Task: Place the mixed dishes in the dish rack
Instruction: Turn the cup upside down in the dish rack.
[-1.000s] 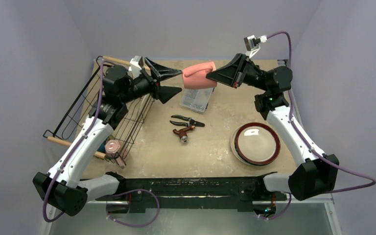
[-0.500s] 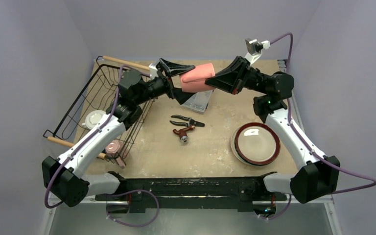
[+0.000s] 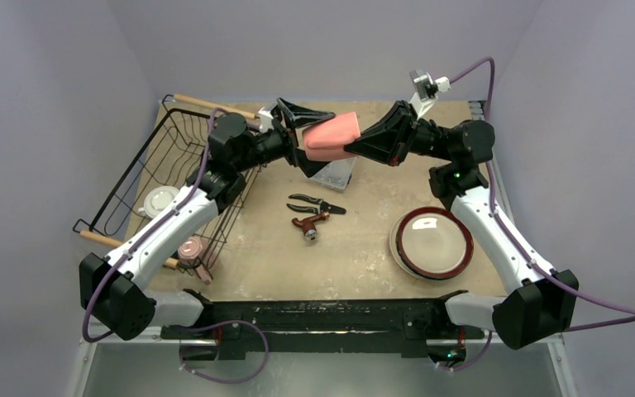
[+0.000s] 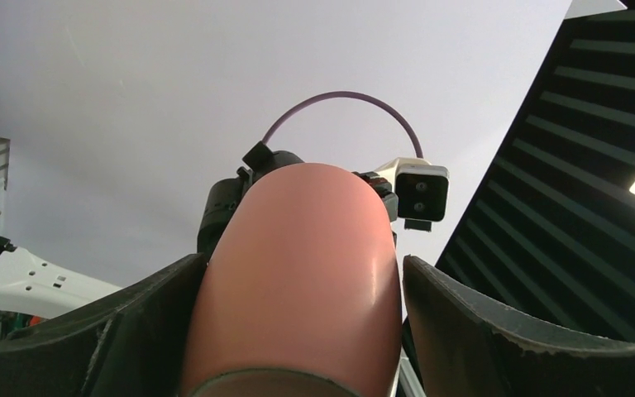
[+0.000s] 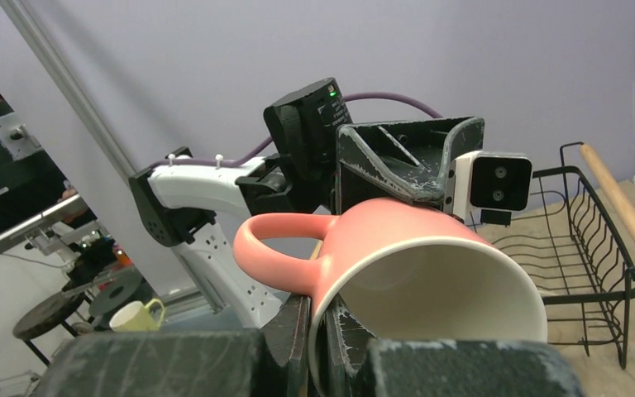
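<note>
Hanging in the air over the far middle of the counter [image 3: 355, 269], one pink mug [image 3: 331, 136] lies on its side, mouth to the right and base to the left, above one clear plastic box [image 3: 336, 172]. The right fingers [image 5: 291, 327] are clenched on the mug's wall at the rim, just beside its handle, one inside the mouth and one outside. The left fingers [image 4: 124, 331] are released and spread wide, one on each side of the mug's body near its base; whether they touch it cannot be told

A second pink mug [image 3: 190, 248] sits at the near right corner of the dish rack [image 3: 132, 178], and one small pale cup stands upside down on the rack's floor. The rack stands at the left of the counter and has two wooden rod handles, one far [image 3: 215, 107] and one near [image 3: 99, 239]. At the near right, one red-and-black-rimmed plate [image 3: 432, 241] rests on a paler dish [image 3: 394, 248] whose edge shows at its left. Two hand tools lie side by side near the middle, a black tool [image 3: 318, 203] and a red tool [image 3: 308, 223]

The left arm [image 3: 161, 236] rises from the near left over the rack's right side, its wrist pointing right. The right arm [image 3: 496, 236] climbs along the right edge, bends at the far right and points left, so both meet at the mug
</note>
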Controlling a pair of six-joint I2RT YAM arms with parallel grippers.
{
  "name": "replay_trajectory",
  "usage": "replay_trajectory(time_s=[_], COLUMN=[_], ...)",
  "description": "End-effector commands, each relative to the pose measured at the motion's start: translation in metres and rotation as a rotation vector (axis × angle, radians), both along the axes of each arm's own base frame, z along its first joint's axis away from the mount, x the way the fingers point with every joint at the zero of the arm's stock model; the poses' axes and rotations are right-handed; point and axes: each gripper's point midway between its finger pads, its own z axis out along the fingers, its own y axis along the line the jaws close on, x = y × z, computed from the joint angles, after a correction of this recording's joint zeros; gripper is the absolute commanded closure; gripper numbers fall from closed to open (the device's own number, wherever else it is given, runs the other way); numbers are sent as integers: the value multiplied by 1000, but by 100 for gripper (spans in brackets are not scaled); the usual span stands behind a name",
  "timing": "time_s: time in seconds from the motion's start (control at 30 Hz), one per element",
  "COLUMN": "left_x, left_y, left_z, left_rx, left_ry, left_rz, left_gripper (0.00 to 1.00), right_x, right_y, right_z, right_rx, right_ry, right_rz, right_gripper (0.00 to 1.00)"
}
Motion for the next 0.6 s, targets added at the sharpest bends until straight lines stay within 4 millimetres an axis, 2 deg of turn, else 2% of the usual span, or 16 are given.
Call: replay_trajectory(time_s=[0.0, 0.13, 0.37, 0.57], left_x=[-35, -37, -43, -47], left_y=[16, 18, 36, 41], left_z=[109, 123, 144, 144], left_rx=[-259, -303, -403, -366], left_ry=[-187, -271, -435, -501], left_rz=[-73, -71, -12, -12], left_gripper=[16, 14, 11, 9], right_x=[-10, -8, -10, -10], right_y=[8, 9, 9, 9], right_z=[-15, -17, -18, -16], right_rx=[-60, -49, 18, 17], right_ry=[-3, 21, 82, 103], right_rz=[68, 61, 89, 96], right_gripper=[100, 100, 100, 100])
